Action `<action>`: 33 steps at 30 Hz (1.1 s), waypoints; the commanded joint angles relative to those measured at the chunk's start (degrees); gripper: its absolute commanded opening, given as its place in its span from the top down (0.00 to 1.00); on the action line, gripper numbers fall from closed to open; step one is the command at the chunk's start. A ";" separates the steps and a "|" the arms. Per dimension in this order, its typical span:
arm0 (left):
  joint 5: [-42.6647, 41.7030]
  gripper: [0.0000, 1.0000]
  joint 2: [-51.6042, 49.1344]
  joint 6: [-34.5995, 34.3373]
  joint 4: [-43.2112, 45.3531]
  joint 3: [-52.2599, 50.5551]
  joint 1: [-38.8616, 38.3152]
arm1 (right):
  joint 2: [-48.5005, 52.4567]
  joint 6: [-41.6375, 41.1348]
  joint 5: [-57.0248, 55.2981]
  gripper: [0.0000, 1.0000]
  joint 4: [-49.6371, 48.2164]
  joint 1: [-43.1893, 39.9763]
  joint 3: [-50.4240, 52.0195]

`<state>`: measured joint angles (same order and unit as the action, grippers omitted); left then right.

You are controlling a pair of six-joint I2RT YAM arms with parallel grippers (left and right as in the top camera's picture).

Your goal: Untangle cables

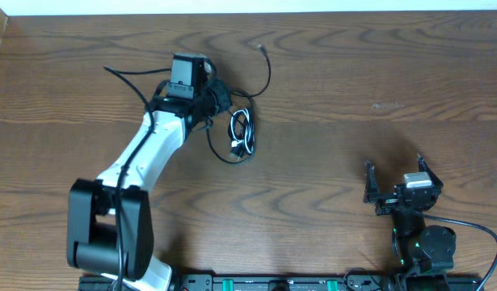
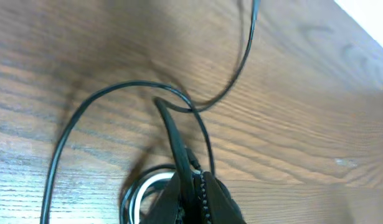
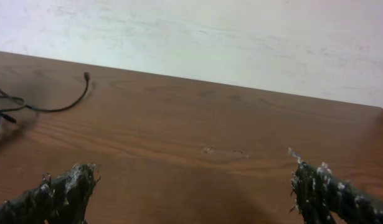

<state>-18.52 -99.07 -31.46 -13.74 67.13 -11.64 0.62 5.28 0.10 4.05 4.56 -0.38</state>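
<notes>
The cables lie tangled left of the table's middle. The thin black cord [image 1: 267, 77] loops away to a small plug end [image 1: 262, 48], and the white cord [image 1: 247, 133] sits coiled inside its loops. My left gripper [image 1: 221, 99] is at the upper left edge of the tangle. In the left wrist view the left gripper [image 2: 192, 186] is shut on a strand of the black cord [image 2: 169, 127], with the white cord [image 2: 143, 190] coiled just to its left. My right gripper [image 1: 393, 183] stands open at the lower right, far from the cables, and the right gripper [image 3: 194, 180] has nothing between its fingers.
Brown wooden table [image 1: 353, 81] with a white wall [image 3: 241, 37] beyond its far edge. The right arm's own thick black wire [image 1: 474, 230] curls at the lower right. The black cord's free end [image 3: 86, 76] shows far left in the right wrist view.
</notes>
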 commanded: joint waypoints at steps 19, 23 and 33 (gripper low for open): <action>3.63 0.93 -2.84 3.82 -16.04 6.29 -0.02 | -0.20 0.59 0.09 0.01 0.24 -0.35 0.09; 3.56 0.92 -2.84 3.80 -20.96 11.02 -0.31 | -0.20 0.59 0.09 0.01 0.24 -0.35 0.09; -4.66 0.92 -2.84 5.31 -28.28 16.52 -1.09 | -0.20 0.59 0.09 0.01 0.24 -0.35 0.09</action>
<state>-16.95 -101.65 -28.05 -41.19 81.08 -12.45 0.62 5.28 0.10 4.05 4.56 -0.38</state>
